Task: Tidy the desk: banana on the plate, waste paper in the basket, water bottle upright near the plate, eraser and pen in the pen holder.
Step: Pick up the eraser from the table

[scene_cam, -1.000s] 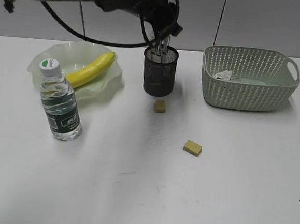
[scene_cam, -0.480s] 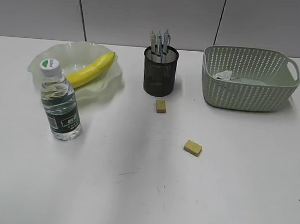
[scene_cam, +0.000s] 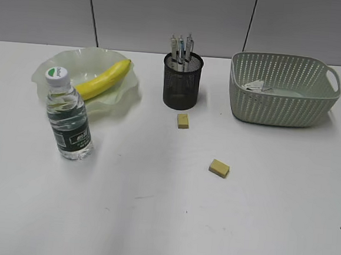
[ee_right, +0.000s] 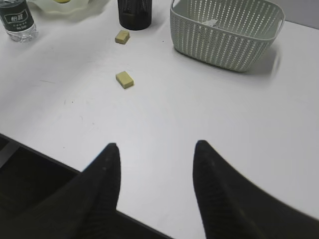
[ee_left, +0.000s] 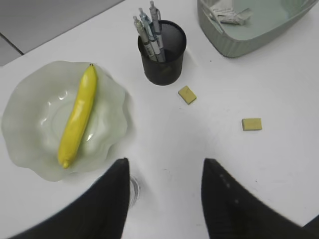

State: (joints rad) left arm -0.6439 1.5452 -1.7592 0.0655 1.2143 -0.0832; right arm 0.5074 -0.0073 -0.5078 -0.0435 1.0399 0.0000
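Observation:
The yellow banana (scene_cam: 103, 79) lies in the ruffled green plate (scene_cam: 57, 59). In front of the plate the water bottle (scene_cam: 69, 115) stands upright. The black mesh pen holder (scene_cam: 181, 84) has three pens (scene_cam: 181, 47) standing in it. Two tan erasers lie on the desk, one (scene_cam: 183, 121) just before the holder and one (scene_cam: 219, 168) further forward and to the right. The waste paper (scene_cam: 255, 85) sits inside the basket (scene_cam: 290, 107). Neither arm shows in the exterior view. My left gripper (ee_left: 165, 162) hangs open and empty high over the desk. My right gripper (ee_right: 157, 144) is also open and empty.
In the left wrist view the bottle's top (ee_left: 134, 189) peeks out beside the left finger. The desk's near edge (ee_right: 45, 152) runs under my right gripper, with dark space below it. Grey wall panels stand behind the desk.
A second ago the left arm hung over the pen holder with the pens. It has since lifted away out of the exterior view, and the pens stand in the holder.

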